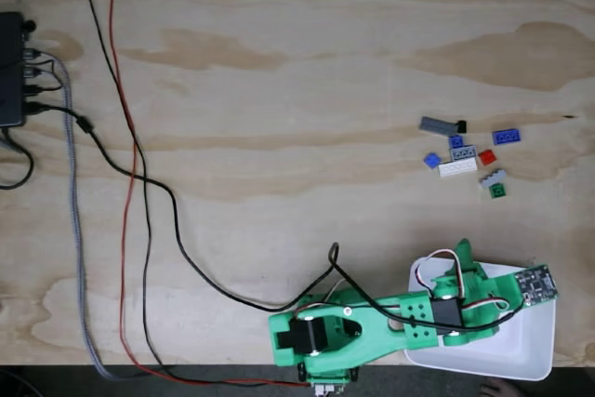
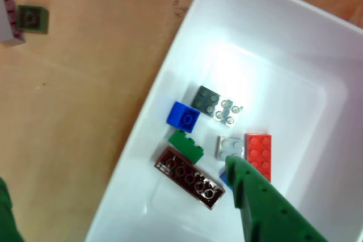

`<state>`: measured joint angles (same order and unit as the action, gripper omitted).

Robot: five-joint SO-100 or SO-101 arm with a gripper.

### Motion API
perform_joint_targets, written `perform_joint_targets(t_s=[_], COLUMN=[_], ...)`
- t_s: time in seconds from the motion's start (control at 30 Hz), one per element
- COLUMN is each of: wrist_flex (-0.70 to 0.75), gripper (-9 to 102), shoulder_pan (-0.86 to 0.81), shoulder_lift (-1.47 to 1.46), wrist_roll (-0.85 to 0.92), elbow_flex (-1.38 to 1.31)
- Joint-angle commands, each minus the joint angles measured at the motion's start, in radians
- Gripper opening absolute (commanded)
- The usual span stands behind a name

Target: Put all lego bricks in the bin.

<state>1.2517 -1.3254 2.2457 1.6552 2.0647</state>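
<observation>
In the fixed view the green arm (image 1: 390, 318) covers much of the bin (image 1: 521, 350), hiding the bricks inside. In the other view, a green finger (image 2: 266, 208) hides part of a small blue brick (image 2: 224, 177) beside the red brick (image 2: 258, 154).

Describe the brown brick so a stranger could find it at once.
Start at the white bin in the other view and look at the cluster of bricks lying in it. The brown brick is the lowest of them, lying diagonally just below the small green brick and left of the green gripper finger. It is the only dark brown piece and the longest in the bin.
</observation>
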Motion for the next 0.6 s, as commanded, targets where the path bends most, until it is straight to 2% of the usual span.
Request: perform_joint_targets(t_s=[0.0, 0.07, 0.13, 0.27, 0.33, 0.57], wrist_flex=[-0.054, -0.204, -0.278, -0.431, -0.571, -0.581], gripper=[45, 38, 34, 32, 26, 30], shoulder_pan=[0.141, 0.212, 0.232, 0.204, 0.199, 0.227], shoulder_lift=[-0.149, -0.27, -0.359, -0.469, -0.545, -0.744], wrist_roll=[-0.13, -0.158, -0.133, -0.063, -0.064, -0.06], elbow_flex=[-0.198, -0.199, -0.179, -0.06, -0.005, -0.067])
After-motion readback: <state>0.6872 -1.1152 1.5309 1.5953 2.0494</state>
